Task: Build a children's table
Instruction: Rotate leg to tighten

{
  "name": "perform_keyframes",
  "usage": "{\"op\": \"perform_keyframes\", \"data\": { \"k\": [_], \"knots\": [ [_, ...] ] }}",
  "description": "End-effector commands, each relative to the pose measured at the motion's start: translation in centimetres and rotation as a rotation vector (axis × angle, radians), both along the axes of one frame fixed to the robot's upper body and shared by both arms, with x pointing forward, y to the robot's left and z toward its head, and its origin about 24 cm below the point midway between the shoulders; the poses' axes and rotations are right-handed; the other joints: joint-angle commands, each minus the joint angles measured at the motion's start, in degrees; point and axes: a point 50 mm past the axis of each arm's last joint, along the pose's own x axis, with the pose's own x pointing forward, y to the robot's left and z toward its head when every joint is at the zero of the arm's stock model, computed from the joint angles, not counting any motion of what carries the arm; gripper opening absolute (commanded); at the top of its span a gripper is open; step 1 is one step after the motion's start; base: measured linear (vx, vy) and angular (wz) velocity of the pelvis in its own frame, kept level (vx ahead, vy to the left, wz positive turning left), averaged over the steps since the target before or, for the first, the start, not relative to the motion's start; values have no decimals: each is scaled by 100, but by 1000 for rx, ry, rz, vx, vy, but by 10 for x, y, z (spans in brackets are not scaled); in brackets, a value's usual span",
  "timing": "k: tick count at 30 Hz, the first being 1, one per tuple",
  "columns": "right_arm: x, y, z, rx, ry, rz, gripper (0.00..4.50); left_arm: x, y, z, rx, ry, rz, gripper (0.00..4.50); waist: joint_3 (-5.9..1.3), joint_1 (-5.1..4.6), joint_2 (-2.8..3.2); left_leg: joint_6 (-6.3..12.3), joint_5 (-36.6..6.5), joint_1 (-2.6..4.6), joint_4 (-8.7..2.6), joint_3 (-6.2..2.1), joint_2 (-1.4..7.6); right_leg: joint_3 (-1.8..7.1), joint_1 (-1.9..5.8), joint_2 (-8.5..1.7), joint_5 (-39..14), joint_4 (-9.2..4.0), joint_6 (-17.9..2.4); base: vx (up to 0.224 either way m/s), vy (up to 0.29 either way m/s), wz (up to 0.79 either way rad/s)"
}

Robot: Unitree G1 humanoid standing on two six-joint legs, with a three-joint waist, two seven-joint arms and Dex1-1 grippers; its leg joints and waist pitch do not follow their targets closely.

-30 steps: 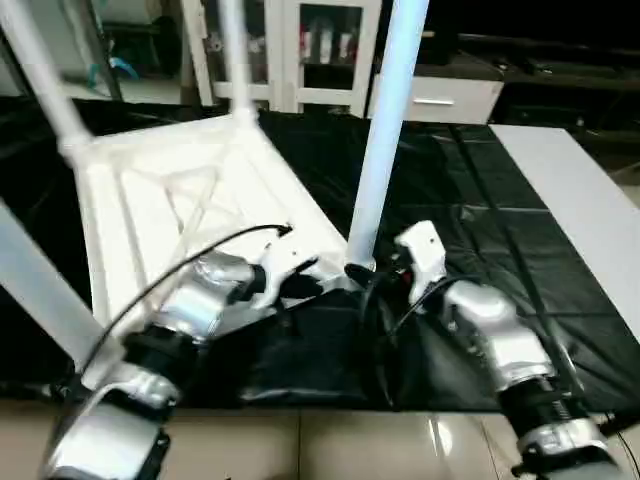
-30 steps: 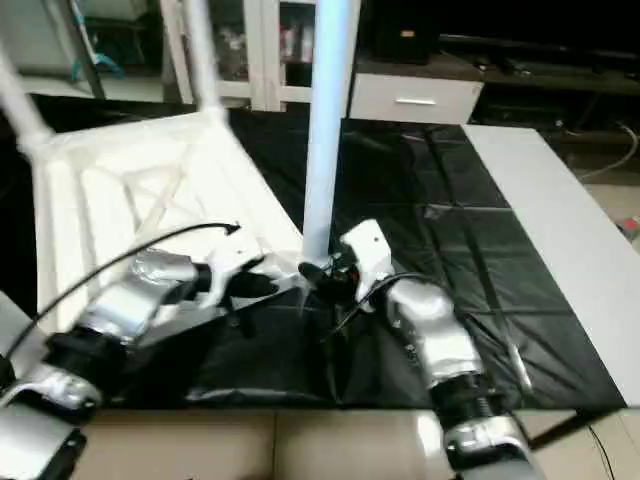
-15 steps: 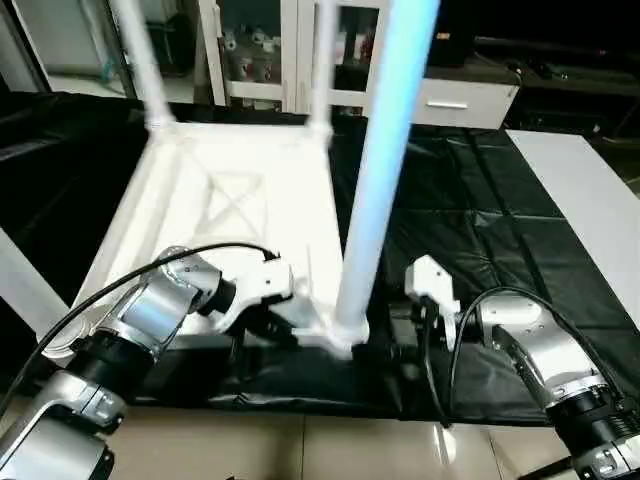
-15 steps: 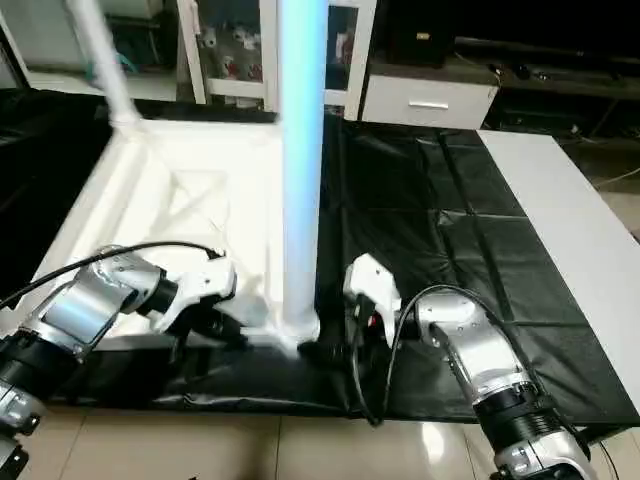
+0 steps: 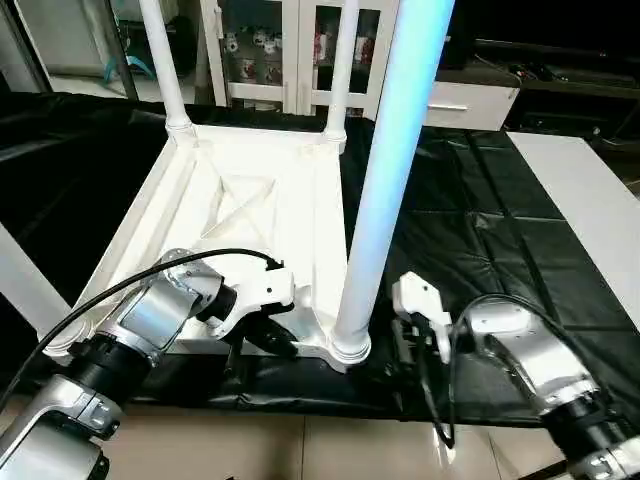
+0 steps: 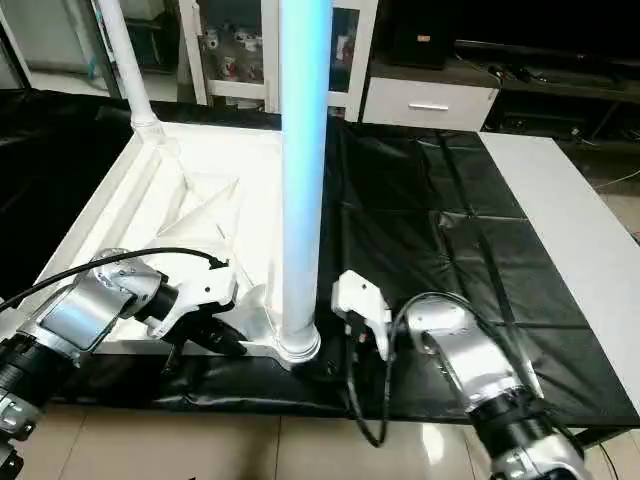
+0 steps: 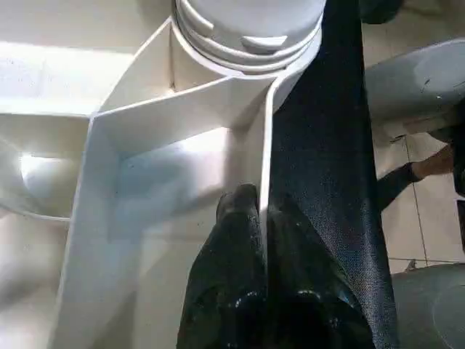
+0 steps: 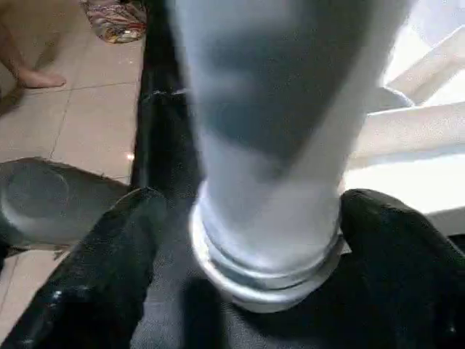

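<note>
The children's table lies upside down on a black sheet: its white ribbed tabletop (image 5: 240, 205) has tube legs standing in its corners. The near right leg (image 5: 390, 170) rises from its socket (image 5: 349, 349). My left gripper (image 7: 261, 211) is shut on the tabletop's thin near rim wall, just left of that socket. My right gripper (image 8: 258, 200) is open, with one black finger (image 8: 138, 225) on each side of the leg's threaded base. Whether they touch it I cannot tell. The two far legs (image 5: 165, 65) stand upright, and another leg (image 5: 25, 290) crosses the left edge.
A flat white board (image 5: 590, 210) lies on the sheet at the right. White cabinets (image 5: 270, 50) stand behind the table. Tiled floor (image 5: 300, 450) runs along the sheet's near edge. A person's bare foot (image 8: 25, 73) rests on the tiles.
The table has turned, so the tabletop now looks square on. My right gripper's jaws stand wider around the leg's base. My left gripper keeps its hold on the rim.
</note>
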Motion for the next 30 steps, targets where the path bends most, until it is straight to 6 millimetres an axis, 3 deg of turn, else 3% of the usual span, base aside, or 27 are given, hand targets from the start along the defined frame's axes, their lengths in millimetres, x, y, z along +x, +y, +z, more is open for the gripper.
{"op": "perform_keyframes", "data": {
  "k": [1,6,10,16,21,23,24,27,30],
  "knots": [
    [4,0,1,-15,-14,-12,379,-20,0,-34,104,156,-39,0,-243,-34,26,150,-1110,-17,-378,47,38,208,206,-215,-690,-316,-1328,0,0,0],
    [4,2,1,-11,-11,-4,338,-20,0,-34,109,153,-35,0,-255,-28,21,172,-1042,-15,-368,47,36,207,210,-205,-500,-296,-1345,0,0,0],
    [4,2,-1,-22,-14,0,296,-20,0,-35,114,150,-33,0,-244,-29,22,155,-1144,-17,-376,46,37,208,206,-212,-673,-315,-1322,0,0,0],
    [4,2,-3,-32,-16,-2,275,-20,1,-35,121,149,-33,0,-253,-33,19,157,-1107,-17,-368,46,36,209,210,-205,-558,-300,-1343,0,0,0],
    [9,2,-6,-26,-13,-64,270,-18,0,-36,118,138,-12,0,-242,-43,30,115,-1276,-16,-385,39,39,209,201,-214,-826,-329,-1290,0,0,0],
    [12,3,-8,-3,-4,-123,269,-14,-2,-37,104,111,34,0,-220,-49,22,81,-1471,-9,-401,40,38,211,182,-214,-1136,-367,-1231,0,0,0],
    [13,4,-11,2,-1,-160,269,-9,-4,-37,89,80,72,0,-199,-54,18,24,-1716,5,-415,34,32,215,156,-223,-1596,-422,-1124,0,0,0],
    [15,7,-20,-13,1,-252,267,3,-10,-37,60,5,174,0,-178,-60,0,-31,-1996,31,-426,15,24,206,119,-237,-2258,-499,-918,-19,-3,1],
    [22,15,-32,-22,6,-448,263,16,-20,-37,25,-76,297,0,-159,-98,-9,-114,-2289,38,-442,-41,6,170,73,-272,-3237,-611,-528,-66,-7,-1]
  ]
}}
